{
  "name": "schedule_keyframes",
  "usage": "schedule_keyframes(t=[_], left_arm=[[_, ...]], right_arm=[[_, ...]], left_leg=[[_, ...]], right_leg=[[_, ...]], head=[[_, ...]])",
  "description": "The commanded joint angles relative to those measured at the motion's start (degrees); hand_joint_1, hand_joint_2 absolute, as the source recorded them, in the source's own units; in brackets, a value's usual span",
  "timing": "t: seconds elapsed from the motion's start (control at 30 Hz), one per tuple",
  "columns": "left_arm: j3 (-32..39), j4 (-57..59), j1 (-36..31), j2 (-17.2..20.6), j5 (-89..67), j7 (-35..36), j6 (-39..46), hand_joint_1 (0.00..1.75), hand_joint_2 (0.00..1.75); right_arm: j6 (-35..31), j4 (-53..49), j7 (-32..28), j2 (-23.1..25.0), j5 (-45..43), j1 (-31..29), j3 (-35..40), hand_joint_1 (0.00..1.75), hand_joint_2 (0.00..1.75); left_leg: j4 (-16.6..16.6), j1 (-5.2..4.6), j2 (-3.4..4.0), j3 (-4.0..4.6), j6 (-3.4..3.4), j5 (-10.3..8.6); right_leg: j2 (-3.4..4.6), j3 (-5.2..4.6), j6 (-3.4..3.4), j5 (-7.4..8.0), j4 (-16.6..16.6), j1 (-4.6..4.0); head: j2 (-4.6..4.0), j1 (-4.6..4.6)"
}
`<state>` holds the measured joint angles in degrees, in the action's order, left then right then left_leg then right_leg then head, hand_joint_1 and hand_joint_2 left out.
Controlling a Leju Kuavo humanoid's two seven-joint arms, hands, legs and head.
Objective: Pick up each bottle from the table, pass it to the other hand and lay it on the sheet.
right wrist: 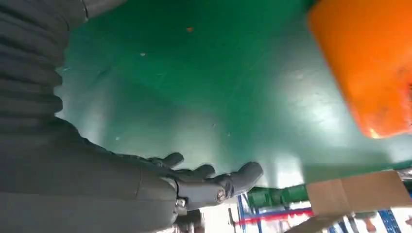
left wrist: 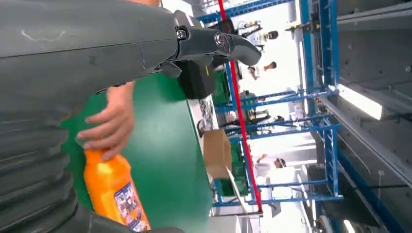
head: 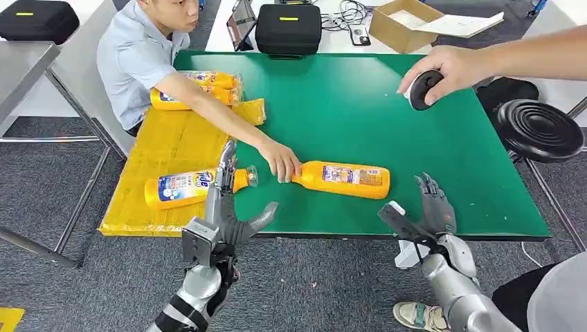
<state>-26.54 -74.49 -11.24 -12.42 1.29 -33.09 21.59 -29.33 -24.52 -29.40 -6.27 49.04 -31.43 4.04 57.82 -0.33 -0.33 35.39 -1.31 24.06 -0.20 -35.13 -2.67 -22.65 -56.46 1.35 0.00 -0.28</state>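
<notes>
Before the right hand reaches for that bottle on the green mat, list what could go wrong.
1. A person's hand grips the neck of the orange bottle; reaching now could strike it.
2. The bottle lies on its side on the green mat, so it may roll away from the open right hand.
3. The left hand hangs over the bottle on the yellow sheet and could knock it.

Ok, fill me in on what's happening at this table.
A seated person's hand holds the cap end of an orange bottle lying on the green table. Both robot hands, left and right, hover open near the front edge, holding nothing. Three bottles already lie on the yellow sheet. Another person's hand holds a dark round object over the table's far right.
</notes>
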Motion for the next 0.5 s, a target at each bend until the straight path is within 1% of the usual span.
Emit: schedule_keyframes(t=[0.03, 0.07, 0.1, 0.13, 0.2, 0.27, 0.3, 0.37, 0.4, 0.5], left_arm=[[-2.7, 5.5, -3.2, 0.3, 0.5, 0.4, -0.1, 0.0, 1.75], [-2.7, 5.5, -3.2, 0.3, 0.5, 0.4, -0.1, 0.0, 1.75], [-3.0, 5.8, -3.4, 0.4, 0.5, 0.5, -0.2, 0.0, 1.75], [-3.2, 6.1, -3.6, 0.4, 0.5, 0.7, -0.1, 0.0, 1.75], [-3.7, 7.0, -4.6, 0.5, 0.6, 0.6, 0.0, 0.0, 1.75], [-3.5, 6.8, -5.1, 0.5, 0.9, 0.4, 0.2, 0.0, 1.75], [-3.4, 6.4, -5.3, 0.6, 1.2, 0.3, 0.1, 0.0, 1.75], [-3.3, 6.3, -5.4, 0.6, 1.5, 0.5, 0.0, 0.0, 1.75], [-3.3, 6.5, -5.7, 0.6, 1.6, 0.6, -0.3, 0.0, 1.75], [-3.0, 7.1, -6.0, 0.3, 2.5, 1.0, -0.9, 0.0, 1.75]], right_arm=[[0.6, 6.4, -0.7, 3.1, -1.3, -4.2, -3.2, 0.0, 1.75], [0.6, 6.5, -0.7, 3.0, -1.3, -4.1, -3.3, 0.0, 1.75], [1.1, 6.1, -2.3, 3.5, -3.6, -4.0, -5.1, 0.0, 1.75], [1.3, 6.1, -2.8, 4.0, -4.3, -4.2, -5.6, 0.0, 1.75], [-1.3, 6.5, -2.1, 3.9, -0.4, -5.1, -2.5, 0.0, 1.75], [-1.0, 5.9, -3.2, 4.7, -2.1, -5.9, -3.7, 0.0, 1.75], [-2.8, 5.7, -3.4, 5.0, -1.1, -6.4, -2.8, 0.0, 1.75], [-2.6, 5.3, -3.6, 5.5, -1.3, -6.9, -2.8, 0.0, 1.75], [-4.2, 5.3, -2.7, 5.4, 1.4, -7.2, -0.7, 0.0, 1.75], [-8.0, 5.1, -1.0, 5.7, 3.6, -7.6, 0.9, 0.0, 1.75]], left_leg=[[0.0, 0.07, 0.11, -0.2, 0.08, 0.07], [0.0, 0.09, 0.15, -0.22, 0.1, 0.11], [0.0, 0.1, 0.1, -0.29, 0.11, 0.13], [0.0, 0.06, 0.0, -0.18, 0.07, 0.07], [0.0, 0.08, -0.01, -0.24, 0.08, 0.11], [0.0, 0.08, 0.06, -0.19, 0.08, 0.11], [0.1, 0.1, 0.1, -0.28, 0.11, 0.17], [0.0, 0.04, 0.04, -0.03, 0.06, 0.03], [0.0, 0.04, 0.08, -0.09, 0.08, 0.07], [0.0, 0.04, 0.01, -0.07, 0.07, 0.04]], right_leg=[[0.09, 0.19, 0.14, -0.04, 0.0, -0.07], [0.14, 0.21, 0.16, -0.06, 0.0, -0.1], [0.08, 0.29, 0.18, -0.1, 0.0, -0.11], [0.01, 0.2, 0.13, -0.08, 0.0, -0.07], [0.05, 0.26, 0.14, -0.09, 0.0, -0.09], [0.12, 0.21, 0.14, -0.06, 0.0, -0.09], [0.16, 0.3, 0.18, -0.11, 0.0, -0.11], [0.1, 0.05, 0.1, -0.01, 0.0, -0.05], [0.13, 0.1, 0.13, -0.03, 0.0, -0.05], [0.08, 0.09, 0.12, -0.02, 0.0, -0.05]], head=[[0.0, -0.02], [0.0, 0.0], [0.0, -0.02], [0.0, 0.0], [0.0, -0.02], [0.0, 0.0], [0.0, -0.02], [0.0, 0.0], [0.0, -0.02], [0.0, 0.0]])
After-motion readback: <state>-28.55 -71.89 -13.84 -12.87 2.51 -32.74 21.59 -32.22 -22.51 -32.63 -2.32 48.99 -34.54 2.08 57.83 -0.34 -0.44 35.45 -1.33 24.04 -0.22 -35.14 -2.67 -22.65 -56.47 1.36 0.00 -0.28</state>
